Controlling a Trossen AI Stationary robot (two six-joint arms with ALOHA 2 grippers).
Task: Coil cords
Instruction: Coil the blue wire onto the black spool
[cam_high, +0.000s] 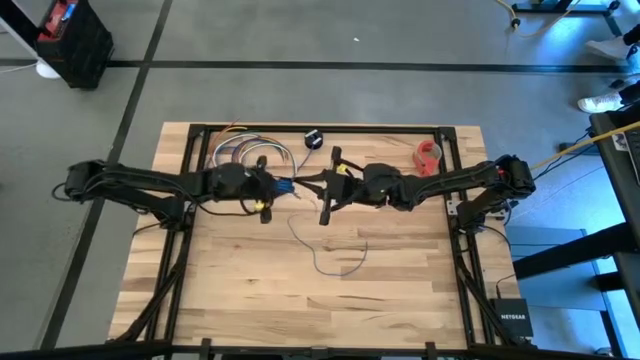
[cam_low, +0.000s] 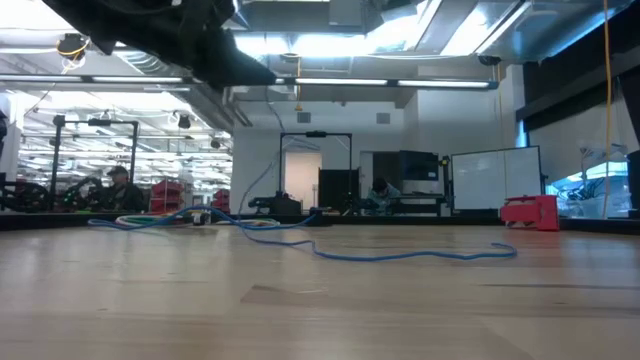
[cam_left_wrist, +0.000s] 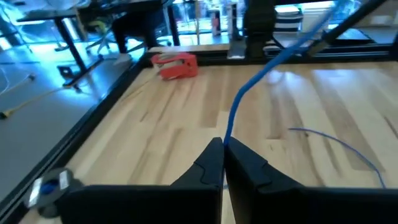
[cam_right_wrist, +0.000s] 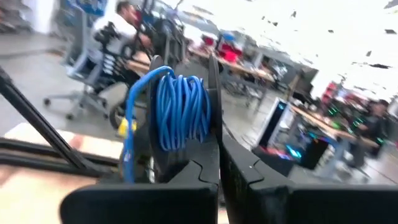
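A thin blue cord runs from loose curves on the table (cam_high: 322, 262) (cam_low: 400, 254) up to my left gripper (cam_high: 287, 187) (cam_left_wrist: 222, 155), which is shut on it. From there it rises slanting (cam_left_wrist: 273, 59) to a coil of several turns (cam_right_wrist: 181, 112) wound on a black flat holder (cam_high: 329, 187). My right gripper (cam_high: 340, 185) (cam_right_wrist: 217, 165) is shut on that holder, above the table's middle and close to my left gripper. A small black round spool (cam_high: 313, 138) lies near the far edge. My left gripper pinches one strand of the cord (cam_left_wrist: 226, 142) between its two fingertips. The fingers point nearly level toward the table's right side. The cord leaves them upward, almost straight, toward the coil. My right gripper pinches the holder's thin black plate (cam_right_wrist: 215, 134) between its two fingers, coming level from the table's right. The holder stands upright, lifted clear of the table, with the coil beside the fingers.
A bundle of thicker multicoloured cables (cam_high: 250, 155) lies at the far left behind my left arm. A red object (cam_high: 428, 156) (cam_left_wrist: 176, 65) sits at the far right. Bare wood lies toward the near edge (cam_high: 300, 310). People sit in the room beyond the table.
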